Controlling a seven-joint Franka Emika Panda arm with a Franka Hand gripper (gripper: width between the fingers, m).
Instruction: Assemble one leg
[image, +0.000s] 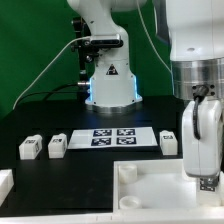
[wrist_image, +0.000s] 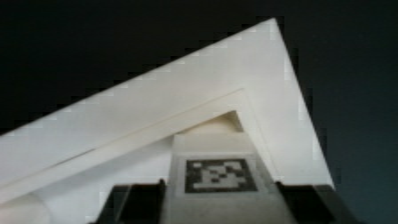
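Observation:
In the wrist view my gripper (wrist_image: 217, 206) is shut on a leg (wrist_image: 217, 172), a small white block with a black-and-white marker facing the camera. Dark fingers (wrist_image: 135, 202) press on both of its sides. Behind it lies a corner of the large white square piece (wrist_image: 160, 110). In the exterior view the gripper (image: 206, 176) hangs at the right, over the square piece (image: 150, 192). Three more legs lie on the black table: two at the exterior view's left (image: 30, 148) (image: 57, 145) and one at its right (image: 168, 141).
The marker board (image: 112, 137) lies flat in the middle of the table, in front of the robot base (image: 108, 80). A white object (image: 5, 184) sits at the exterior view's left edge. A green backdrop stands behind.

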